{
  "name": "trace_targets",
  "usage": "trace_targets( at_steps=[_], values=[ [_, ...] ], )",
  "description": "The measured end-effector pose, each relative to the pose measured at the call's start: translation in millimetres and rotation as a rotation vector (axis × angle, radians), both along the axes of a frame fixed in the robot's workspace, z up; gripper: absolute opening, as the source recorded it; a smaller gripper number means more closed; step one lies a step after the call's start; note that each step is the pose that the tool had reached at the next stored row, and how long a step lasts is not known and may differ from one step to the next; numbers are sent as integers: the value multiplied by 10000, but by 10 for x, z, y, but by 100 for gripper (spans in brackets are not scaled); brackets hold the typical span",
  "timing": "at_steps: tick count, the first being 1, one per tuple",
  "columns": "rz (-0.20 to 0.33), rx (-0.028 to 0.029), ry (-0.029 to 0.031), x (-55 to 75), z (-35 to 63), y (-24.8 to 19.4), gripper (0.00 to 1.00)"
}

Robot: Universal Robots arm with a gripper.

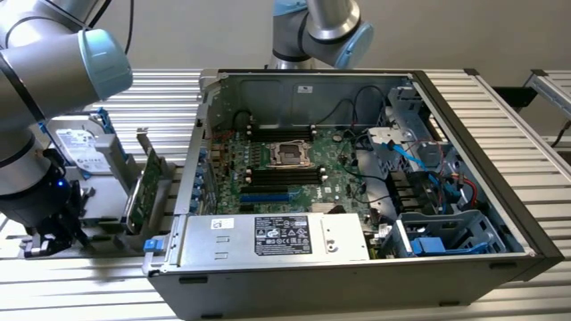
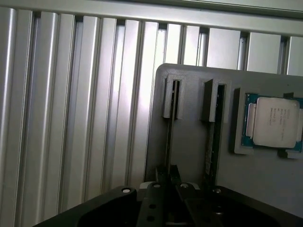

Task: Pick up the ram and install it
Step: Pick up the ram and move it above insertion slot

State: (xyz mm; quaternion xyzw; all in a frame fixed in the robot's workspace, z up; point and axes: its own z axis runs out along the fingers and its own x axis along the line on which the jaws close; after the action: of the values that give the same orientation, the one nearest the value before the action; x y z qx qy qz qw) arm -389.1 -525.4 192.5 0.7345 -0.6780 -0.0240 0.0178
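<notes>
Slatted aluminium table [image 2: 71, 118] carries a grey holder [image 2: 189, 142], where the ram [image 2: 169, 137] stands on edge in a slot, likely kept upright so its top edge can be pinched. The gripper [image 2: 169, 176] is clamped on that edge. A processor [image 2: 272, 122] sits in the holder's recess nearby, and the open computer case [image 1: 357, 167] waits alongside.

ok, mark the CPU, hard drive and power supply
CPU [image 2: 276, 122], wrist view, middle of its metal lid.
hard drive [image 1: 79, 148], exterior view, its label face.
power supply [image 1: 278, 235], exterior view, its black label.

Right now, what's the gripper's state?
Gripper: closed on the ram, which stands in the holder.
</notes>
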Motion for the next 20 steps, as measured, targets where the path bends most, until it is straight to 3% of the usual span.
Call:
trace_targets(
  at_steps=[11,20],
  values=[
    [-16,0,-1,0,0,0,14],
    [-16,-2,1,0,330,0,14]
  ],
)
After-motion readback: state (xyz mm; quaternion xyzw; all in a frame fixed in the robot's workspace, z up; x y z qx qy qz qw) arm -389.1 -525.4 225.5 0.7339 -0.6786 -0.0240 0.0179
